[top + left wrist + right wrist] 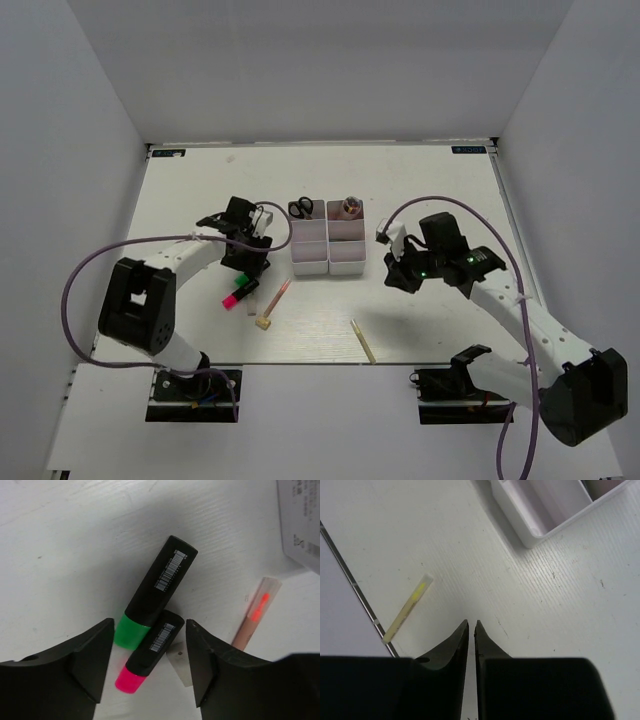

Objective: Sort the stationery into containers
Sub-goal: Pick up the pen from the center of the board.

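Note:
My left gripper is open and empty, low over two stubby black-bodied markers lying side by side. The mint-green-capped marker is farther from it. The magenta-capped marker lies between the fingers. In the top view the left gripper is left of the white containers, with the magenta marker below it. A pink pencil, a small tan piece and a tan pencil lie loose. My right gripper is shut and empty, right of the containers.
Black-handled scissors stand in the far left bin and a pinkish item in the far right one. A small white piece lies by the magenta marker. The right wrist view shows the tan pencil, a bin corner and the table edge.

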`<state>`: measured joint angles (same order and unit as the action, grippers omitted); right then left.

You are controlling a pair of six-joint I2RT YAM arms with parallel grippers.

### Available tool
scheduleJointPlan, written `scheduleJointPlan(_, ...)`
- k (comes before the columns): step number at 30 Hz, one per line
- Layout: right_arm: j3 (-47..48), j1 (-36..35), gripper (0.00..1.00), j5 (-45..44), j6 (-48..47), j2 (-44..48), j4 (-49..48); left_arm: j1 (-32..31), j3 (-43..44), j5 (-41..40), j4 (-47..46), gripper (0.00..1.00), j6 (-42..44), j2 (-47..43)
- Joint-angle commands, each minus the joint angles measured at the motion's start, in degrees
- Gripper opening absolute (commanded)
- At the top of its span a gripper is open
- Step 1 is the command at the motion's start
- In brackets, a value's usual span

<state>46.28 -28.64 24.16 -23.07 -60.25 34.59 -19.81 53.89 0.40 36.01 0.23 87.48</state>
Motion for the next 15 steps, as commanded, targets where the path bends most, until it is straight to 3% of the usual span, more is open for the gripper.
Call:
scheduleJointPlan(1, -0.31, 1.39, 0.13, 2.46, 1.98, 1.27, -3.13, 0.04, 2.53, 3.02, 0.29, 0.68, 3.90, 2.07)
scheduleJointPlan(15, -2.42, 5.88, 0.14, 5.54, 3.29, 3.47, -4.79, 0.48, 9.66, 3.37, 3.28, 0.57, 6.71, 12.80)
